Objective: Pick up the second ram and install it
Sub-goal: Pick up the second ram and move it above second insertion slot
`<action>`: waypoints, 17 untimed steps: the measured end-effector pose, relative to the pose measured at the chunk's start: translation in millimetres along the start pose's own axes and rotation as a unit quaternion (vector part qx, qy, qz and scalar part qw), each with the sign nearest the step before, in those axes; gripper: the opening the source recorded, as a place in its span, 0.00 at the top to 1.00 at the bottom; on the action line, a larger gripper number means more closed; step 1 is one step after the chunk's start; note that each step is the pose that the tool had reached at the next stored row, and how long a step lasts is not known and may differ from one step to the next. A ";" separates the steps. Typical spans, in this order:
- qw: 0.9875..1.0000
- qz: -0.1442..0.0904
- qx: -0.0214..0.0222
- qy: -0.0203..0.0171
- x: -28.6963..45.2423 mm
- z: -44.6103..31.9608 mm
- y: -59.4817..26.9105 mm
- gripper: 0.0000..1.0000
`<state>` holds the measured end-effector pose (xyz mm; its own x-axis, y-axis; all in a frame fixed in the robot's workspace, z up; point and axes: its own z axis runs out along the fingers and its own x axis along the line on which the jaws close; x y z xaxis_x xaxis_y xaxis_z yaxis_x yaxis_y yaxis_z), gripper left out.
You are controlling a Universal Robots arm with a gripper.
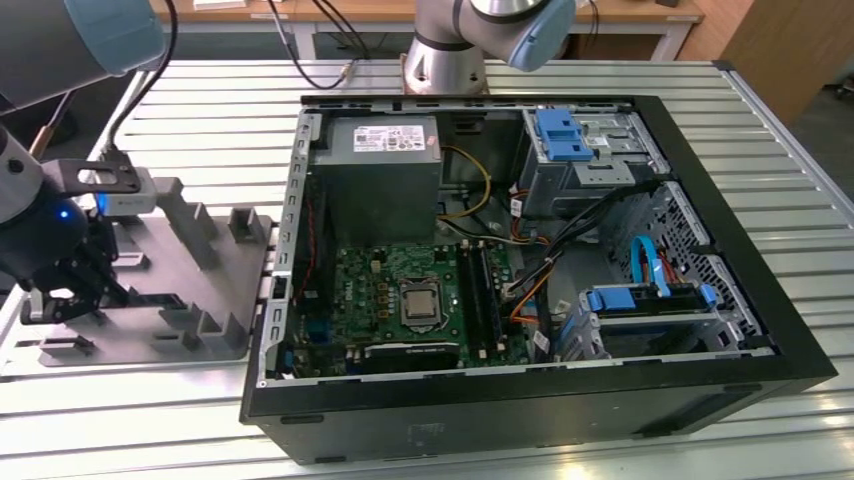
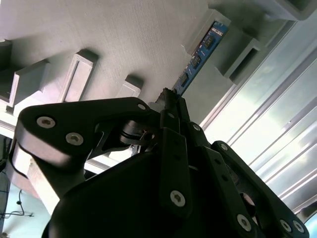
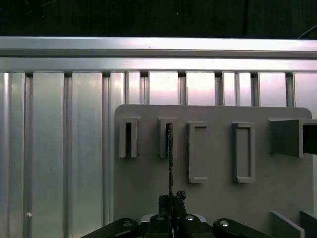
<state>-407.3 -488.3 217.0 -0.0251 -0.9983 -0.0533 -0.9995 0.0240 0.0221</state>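
- Exterior view, starting at its left: the end effector (image 1: 63,300) hangs low over the grey holder plate (image 1: 234,270). The plate lies on the slatted metal counter (image 1: 787,200), just beside the open computer case (image 1: 534,400).
- Toward that view's right, inside the case, the green motherboard (image 1: 380,285) lies flat. Its long black slot rails (image 1: 483,290) are well apart from the end effector.
- I judge the step in hand to be the pick-up. Nothing suggests the install has begun.
- First wrist view: the second ram (image 3: 170,163) shows edge-on as a thin dark line. It runs from the end effector (image 3: 171,201) to a slotted holder block (image 3: 162,148), one of a row on the plate. Its far end sits in that block's slot.
- Second wrist view: the end effector (image 2: 171,101) has its fingers together, clamped on the near end of the second ram (image 2: 198,57). The stick shows as a bluish board with dark chips, reaching away from the fingertips into the grey holder.
- So the stick is gripped at one end and seated in the holder at the other, in line with the fingers.
- In my judgement, freeing it calls for a straight pull along the slot with the grip kept square, since a thin board could bind or bend if tilted.
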 end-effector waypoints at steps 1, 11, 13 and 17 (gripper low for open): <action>1.000 0.000 0.000 0.000 0.0 -0.5 0.0 0.86; 1.000 0.000 0.000 -0.001 -0.3 -6.0 0.1 0.86; 1.000 0.000 0.000 -0.001 -0.3 -7.1 0.2 0.86; 1.000 0.000 0.000 -0.001 -0.5 -9.3 0.2 0.86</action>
<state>-407.3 -488.3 226.3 -0.0252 -0.9982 -0.0549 -0.9995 0.0240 0.0222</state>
